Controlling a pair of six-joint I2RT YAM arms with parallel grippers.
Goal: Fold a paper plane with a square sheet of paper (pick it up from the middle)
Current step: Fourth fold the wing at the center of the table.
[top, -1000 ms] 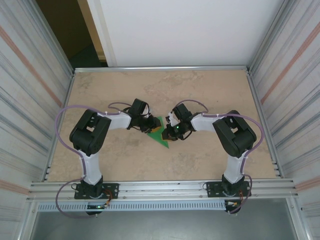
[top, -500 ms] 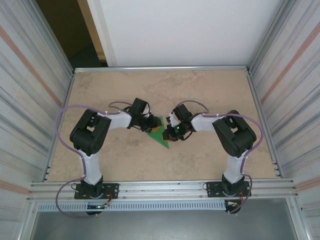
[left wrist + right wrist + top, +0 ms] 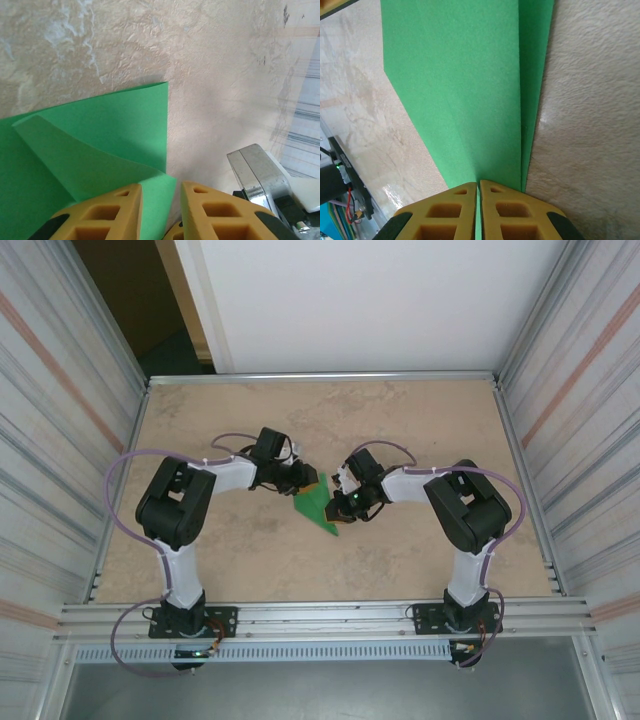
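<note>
The green paper (image 3: 320, 507) — 1 sheet, creased to a point — lies mid-table (image 3: 420, 420) between 2 end effectors. The right end effector (image 3: 479, 186) is clamped shut on its centre fold. The left end effector (image 3: 161, 189) is narrowly parted beside a raised flap, apparently gripping nothing. The flap is best pressed flat along its crease while the fold is pinned.
</note>
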